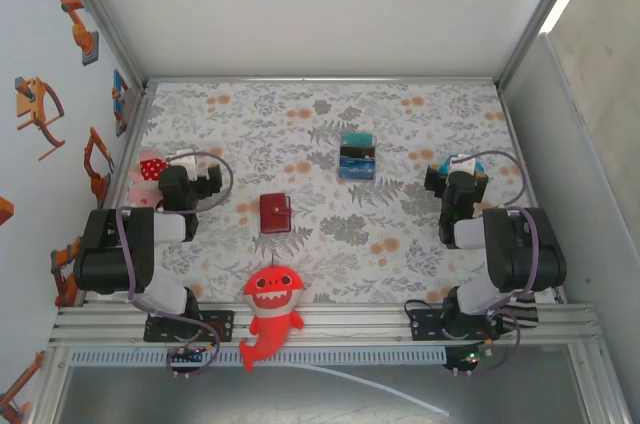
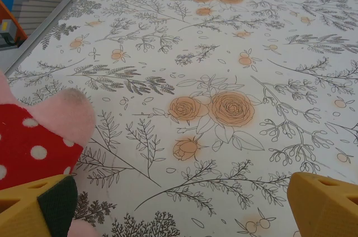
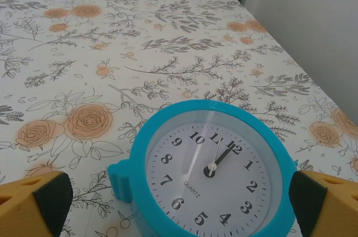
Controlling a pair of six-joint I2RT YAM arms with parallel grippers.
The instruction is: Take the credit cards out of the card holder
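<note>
The card holder [image 1: 275, 212], a small dark red square wallet, lies folded shut on the flowered cloth, left of the table's middle. The credit cards are hidden. My left gripper [image 1: 193, 176] hovers to the left of the holder, well apart from it. In the left wrist view that gripper [image 2: 182, 214] is open with only bare cloth between its yellow fingertips [image 2: 39, 206]. My right gripper [image 1: 457, 178] is far to the holder's right. It [image 3: 182, 203] is open in the right wrist view.
A blue round clock [image 3: 212, 170] stands upright on the cloth just ahead of the right fingers. A pink toy with red polka dots [image 2: 33, 136] sits by the left gripper's left finger. A teal-blue-black striped block [image 1: 357, 156] stands further back. A red shark toy [image 1: 270, 312] lies at the near edge.
</note>
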